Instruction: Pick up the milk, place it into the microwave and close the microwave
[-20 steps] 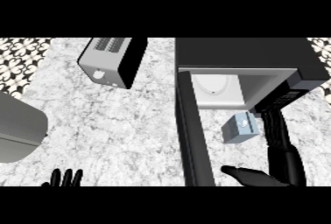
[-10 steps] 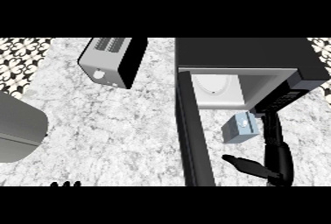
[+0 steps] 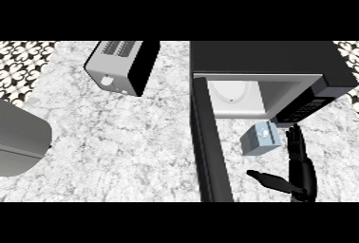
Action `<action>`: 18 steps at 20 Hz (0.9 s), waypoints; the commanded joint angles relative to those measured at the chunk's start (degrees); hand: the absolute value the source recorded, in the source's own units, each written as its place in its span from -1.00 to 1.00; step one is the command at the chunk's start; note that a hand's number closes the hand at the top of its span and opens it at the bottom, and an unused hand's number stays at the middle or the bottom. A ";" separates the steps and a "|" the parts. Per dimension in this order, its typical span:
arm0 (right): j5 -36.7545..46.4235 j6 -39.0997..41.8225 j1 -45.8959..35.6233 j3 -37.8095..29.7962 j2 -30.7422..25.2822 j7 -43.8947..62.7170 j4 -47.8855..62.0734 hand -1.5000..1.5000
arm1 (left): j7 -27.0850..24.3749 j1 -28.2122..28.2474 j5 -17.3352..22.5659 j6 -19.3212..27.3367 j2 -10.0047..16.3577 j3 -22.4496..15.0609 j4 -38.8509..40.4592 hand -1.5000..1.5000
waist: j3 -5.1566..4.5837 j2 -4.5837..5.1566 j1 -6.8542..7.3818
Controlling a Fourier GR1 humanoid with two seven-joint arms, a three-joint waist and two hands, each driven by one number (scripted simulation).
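The milk [image 3: 259,140] is a small light-blue carton standing on the counter just in front of the open microwave [image 3: 263,76]. The microwave's door [image 3: 210,152] swings out toward me, edge-on, left of the carton. My right hand [image 3: 300,166] is open, fingers straight and pointing away from me, just right of the carton; its thumb [image 3: 266,179] sticks out to the left below the carton. The fingers are close to the carton's right side, but I cannot tell whether they touch it. The left hand is out of view.
A silver toaster [image 3: 119,66] stands at the back left of the marble counter [image 3: 119,142]. Part of a grey rounded object [image 3: 17,142] shows at the left edge. Patterned tiles [image 3: 21,61] line the back left.
The right hand has turned, its fingers now stretched up alongside the milk carton. The left hand, seen at the lower left before, has dropped out of view.
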 commanded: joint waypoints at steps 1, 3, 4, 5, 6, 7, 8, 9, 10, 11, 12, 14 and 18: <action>0.95 -1.73 -3.36 -0.28 1.38 -4.30 6.67 -1.00 | -4.39 0.00 2.14 -0.70 1.16 0.48 3.49 -1.00 | -0.02 -0.01 0.07; -0.62 0.09 -6.91 -3.05 -1.57 -5.34 11.20 -1.00 | -3.43 0.51 2.25 0.34 1.62 -0.33 2.02 -1.00 | -0.01 0.01 0.11; 0.37 -1.70 -5.83 -2.31 1.56 -10.29 15.17 -1.00 | -0.41 -1.16 1.55 0.65 1.44 -1.42 1.32 -1.00 | 0.01 0.06 0.06; 0.74 -0.96 -5.20 -1.51 0.35 -7.86 13.14 -1.00 | 2.07 -1.26 1.09 2.45 2.33 -1.28 -2.76 -1.00 | -0.01 0.02 -0.09; 0.82 -0.92 -5.91 -1.77 -1.00 -6.34 11.94 -1.00 | -3.37 3.27 4.16 -1.11 5.71 0.13 -2.10 -1.00 | -0.03 -0.05 0.11; -0.17 1.02 -8.20 -3.86 -1.11 -14.15 21.06 -1.00 | 1.68 -1.47 1.63 1.86 2.73 -1.40 -1.97 -1.00 | 0.03 0.11 0.10; -0.11 0.83 -8.37 -3.38 -2.04 -11.15 17.77 -1.00 | -3.62 -0.24 3.48 0.34 3.28 -0.38 1.70 -1.00 | -0.02 0.00 0.06; 1.28 -0.11 -9.42 -2.99 -2.24 -11.97 20.29 -1.00 | -4.74 0.28 5.59 -1.07 4.16 1.04 1.50 -1.00 | -0.02 0.01 0.18; -0.28 2.76 -8.50 -3.88 -2.84 -15.09 21.57 -1.00 | -4.71 -0.48 3.19 0.22 3.82 -0.32 1.51 -1.00 | 0.00 0.02 0.08; 1.51 -1.73 -7.97 -1.43 2.18 -15.48 20.01 -1.00 | -4.34 -0.15 4.24 0.30 4.11 0.38 1.06 -1.00 | -0.01 0.00 0.05; 1.89 -1.88 -9.63 -1.38 1.78 -15.12 21.85 -1.00 | -0.67 -2.51 6.40 0.10 4.69 2.52 -0.05 -1.00 | -0.01 0.05 -0.03; 1.24 0.40 -14.81 -2.94 -0.60 -16.08 27.33 -1.00 | -0.27 -4.06 2.83 2.85 1.74 -1.73 2.56 -1.00 | 0.02 0.14 0.11; 0.92 -0.54 -14.64 -2.39 0.79 -16.19 26.11 -1.00 | -1.32 -0.33 5.02 2.84 5.67 -0.28 -2.01 -1.00 | -0.02 0.00 -0.05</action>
